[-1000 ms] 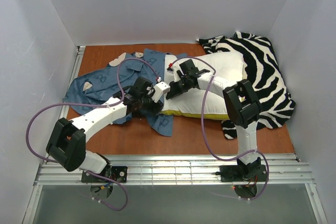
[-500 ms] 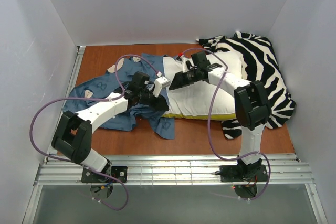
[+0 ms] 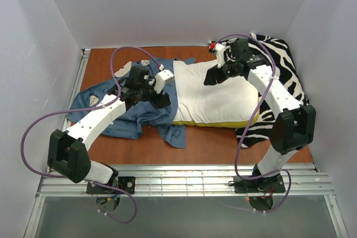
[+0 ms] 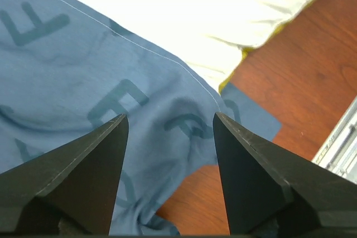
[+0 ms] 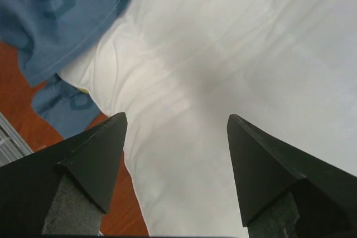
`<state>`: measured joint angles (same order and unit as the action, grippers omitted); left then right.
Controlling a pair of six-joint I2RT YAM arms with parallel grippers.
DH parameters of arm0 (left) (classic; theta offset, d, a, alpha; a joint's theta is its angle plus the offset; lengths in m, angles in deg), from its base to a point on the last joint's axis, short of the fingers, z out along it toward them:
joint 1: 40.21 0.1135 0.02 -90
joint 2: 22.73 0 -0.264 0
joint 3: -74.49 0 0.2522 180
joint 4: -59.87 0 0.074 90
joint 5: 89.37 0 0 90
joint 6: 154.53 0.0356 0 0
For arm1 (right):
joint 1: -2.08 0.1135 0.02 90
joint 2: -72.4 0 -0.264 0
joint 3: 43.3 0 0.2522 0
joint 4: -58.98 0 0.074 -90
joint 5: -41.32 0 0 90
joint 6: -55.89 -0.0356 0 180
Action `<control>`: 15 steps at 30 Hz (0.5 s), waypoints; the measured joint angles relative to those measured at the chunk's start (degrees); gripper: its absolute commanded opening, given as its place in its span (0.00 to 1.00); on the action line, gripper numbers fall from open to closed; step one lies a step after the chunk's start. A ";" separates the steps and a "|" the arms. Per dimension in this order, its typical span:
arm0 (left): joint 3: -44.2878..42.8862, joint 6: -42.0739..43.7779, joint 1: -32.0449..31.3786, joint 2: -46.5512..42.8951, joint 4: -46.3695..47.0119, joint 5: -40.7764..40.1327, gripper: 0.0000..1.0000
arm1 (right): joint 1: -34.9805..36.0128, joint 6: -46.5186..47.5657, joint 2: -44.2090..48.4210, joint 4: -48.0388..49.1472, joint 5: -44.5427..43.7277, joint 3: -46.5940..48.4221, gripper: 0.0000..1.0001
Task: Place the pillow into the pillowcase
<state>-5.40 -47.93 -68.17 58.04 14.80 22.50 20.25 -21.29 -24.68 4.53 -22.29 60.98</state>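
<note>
The white pillow [image 3: 215, 96] lies flat mid-table, its yellow underside showing along the near edge. The blue pillowcase [image 3: 120, 112] is crumpled to its left, and its hem lies over the pillow's left end. My left gripper [image 3: 162, 100] hovers open above that hem; in the left wrist view, the left gripper [image 4: 167, 121] has only pillowcase [image 4: 83, 82] and bare table beneath, with the pillow [image 4: 195, 15] beyond. My right gripper [image 3: 211, 78] hangs open over the pillow's far side. In the right wrist view, the right gripper [image 5: 177, 118] holds nothing above the pillow [image 5: 234, 54].
A black-and-white zebra-striped cloth [image 3: 281, 65] is heaped at the back right, partly under the pillow's right end. White walls close in the brown table [image 3: 201, 149] on three sides. A metal rail [image 3: 184, 179] with the arm bases runs along the near edge.
Both grippers have opened and let go of the cloth. The left arm drew back to the left; the right arm swung up and away to the back right. The pillow has settled flat.
</note>
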 measured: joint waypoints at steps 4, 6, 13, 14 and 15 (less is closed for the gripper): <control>6.56 0.02 0.57 -6.49 0.00 3.56 0.67 | 7.65 5.38 4.68 2.05 -5.62 -11.45 0.85; 11.10 -2.80 1.90 -12.57 -0.11 6.16 0.68 | 13.49 7.39 7.13 4.28 -9.66 -18.08 0.98; 12.52 -13.77 10.78 -19.08 0.24 15.19 0.71 | 27.21 13.51 6.97 16.61 -24.57 -27.91 0.99; 12.52 -14.45 11.54 -19.08 0.07 15.65 0.71 | 28.22 14.51 6.12 18.25 -26.97 -28.59 0.99; 12.55 -14.51 11.91 -19.15 -0.24 16.11 0.71 | 28.98 15.26 4.66 19.45 -29.38 -28.63 0.98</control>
<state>7.15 -62.45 -56.26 38.89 14.56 38.60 49.23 -6.04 -20.02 23.99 -51.67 32.35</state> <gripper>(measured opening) 0.709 0.986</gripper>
